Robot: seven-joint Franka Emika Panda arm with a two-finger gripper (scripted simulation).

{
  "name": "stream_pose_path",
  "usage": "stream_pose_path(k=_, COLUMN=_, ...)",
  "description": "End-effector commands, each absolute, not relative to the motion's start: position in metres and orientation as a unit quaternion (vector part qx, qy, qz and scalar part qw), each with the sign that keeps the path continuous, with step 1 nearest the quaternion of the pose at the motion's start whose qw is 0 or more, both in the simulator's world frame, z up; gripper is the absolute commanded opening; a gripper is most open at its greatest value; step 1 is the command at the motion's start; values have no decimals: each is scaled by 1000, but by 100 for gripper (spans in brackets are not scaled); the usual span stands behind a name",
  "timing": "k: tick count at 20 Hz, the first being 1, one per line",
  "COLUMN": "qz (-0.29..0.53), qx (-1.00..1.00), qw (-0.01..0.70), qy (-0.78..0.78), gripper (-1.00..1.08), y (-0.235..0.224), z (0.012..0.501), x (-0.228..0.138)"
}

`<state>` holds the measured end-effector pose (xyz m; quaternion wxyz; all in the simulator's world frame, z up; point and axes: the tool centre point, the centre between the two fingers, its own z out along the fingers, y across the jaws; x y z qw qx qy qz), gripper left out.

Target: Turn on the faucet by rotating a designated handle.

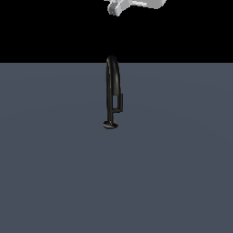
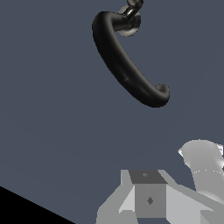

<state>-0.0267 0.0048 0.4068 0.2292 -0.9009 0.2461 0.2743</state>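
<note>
I hold my pale grey pincer (image 1: 119, 7) high above the slim glossy black arched faucet (image 1: 112, 91), empty, approaching clear. Its opening I cannot tell. The short black side handle (image 1: 120, 101) waits untouched.

Flat slate-grey desk (image 1: 54, 173) spreading below me, plain black backdrop (image 1: 45, 27) above its far edge, even soft light, faint sheen only.

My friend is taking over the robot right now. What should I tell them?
Tool: high above the faucet, touching nothing; only its edge shows, so open or shut cannot be told.
Faucet: upright on the grey floor, on its round base.
Handle: the short bar beside the stem, toward the exterior view's right, untouched.
Done: nothing yet.
Left: come down, reach the handle, rotate it.
</note>
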Motion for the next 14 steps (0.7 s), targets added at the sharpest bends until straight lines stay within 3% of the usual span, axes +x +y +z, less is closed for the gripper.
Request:
stream_pose_path(k=1, qz=291, qx=-888, qw=243, qy=259, gripper=-100, y=3, z=397, x=-14)
stream_pose_path(k=14, qz=376, qx=-810, qw=310, qy=326, gripper=-100, y=-6, z=338, x=48)
